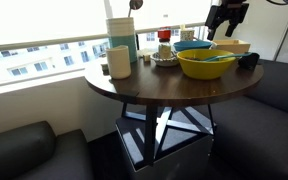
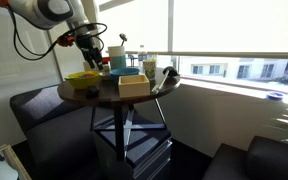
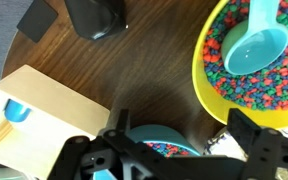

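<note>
My gripper (image 3: 179, 140) hangs open above the round wooden table (image 3: 134, 70), its two black fingers (image 3: 249, 125) spread wide with nothing held between them. Directly below it sits a blue bowl (image 3: 159, 140) of coloured beads, partly hidden by the gripper body. A yellow bowl (image 3: 209, 70), also full of coloured beads, holds a teal scoop (image 3: 256, 45) and lies just beyond the blue one. In both exterior views the gripper (image 1: 227, 15) (image 2: 91, 55) is raised over the bowls (image 1: 206, 65) (image 2: 82, 78).
A light wooden box (image 3: 39, 115) (image 2: 134, 86) stands beside the blue bowl. A black object (image 3: 94, 15) (image 1: 247, 61) lies at the table's edge. A tall teal-and-white container (image 1: 122, 38), a cup (image 1: 119, 62) and small dishes crowd the window side. Dark sofas (image 1: 24, 150) surround the table.
</note>
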